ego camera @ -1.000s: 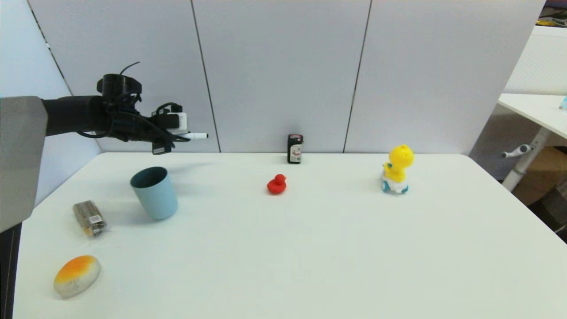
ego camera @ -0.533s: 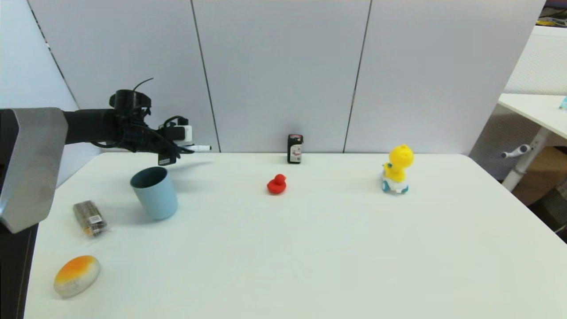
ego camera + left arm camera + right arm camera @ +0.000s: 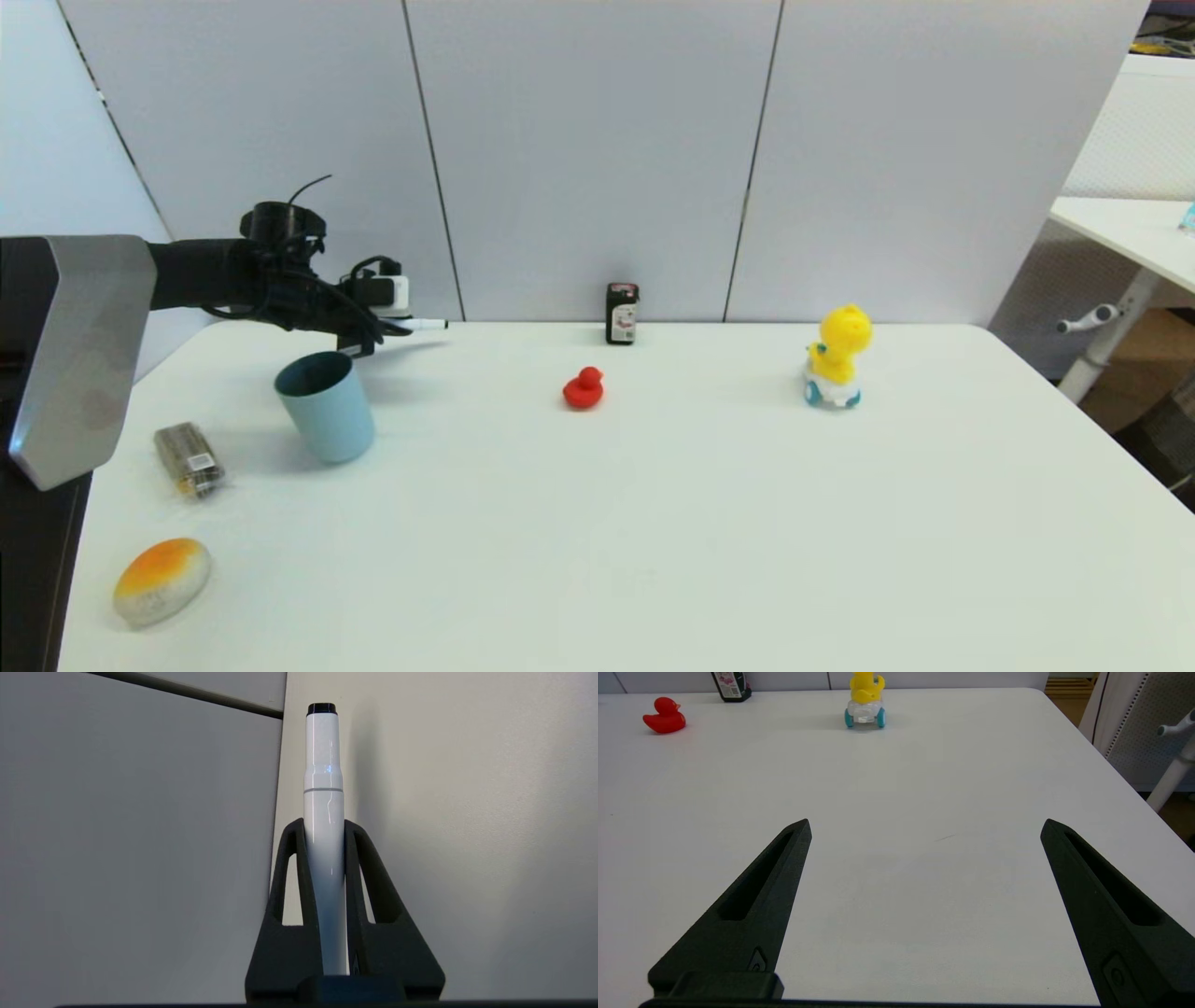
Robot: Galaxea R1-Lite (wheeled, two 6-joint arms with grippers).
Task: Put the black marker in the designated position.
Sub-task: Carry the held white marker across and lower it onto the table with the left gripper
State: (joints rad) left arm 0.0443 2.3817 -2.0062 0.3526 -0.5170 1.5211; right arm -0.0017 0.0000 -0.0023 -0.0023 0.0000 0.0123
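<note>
**Marker held level over the table's far-left corner**

While the left gripper (image 3: 392, 325) hangs above the far-left part of the white table (image 3: 653, 523), its two black fingers (image 3: 362, 877) are clamped on the black marker (image 3: 323, 826), one on each side of the white barrel. The marker lies along the fingers, its long axis close to level, and its free end juts past the fingertips toward the robot's right, along the back wall. That free end carries a small black cap. In the head view the marker (image 3: 428, 324) sits clear of the tabletop, just behind and above the blue cup (image 3: 325, 407), which stands open-mouthed. The right gripper (image 3: 924, 826) is low over the bare near-right part of the table, fingers spread wide and holding nothing; the red duck (image 3: 664, 716) and the yellow toy on wheels (image 3: 865, 697) stand well beyond it
</note>
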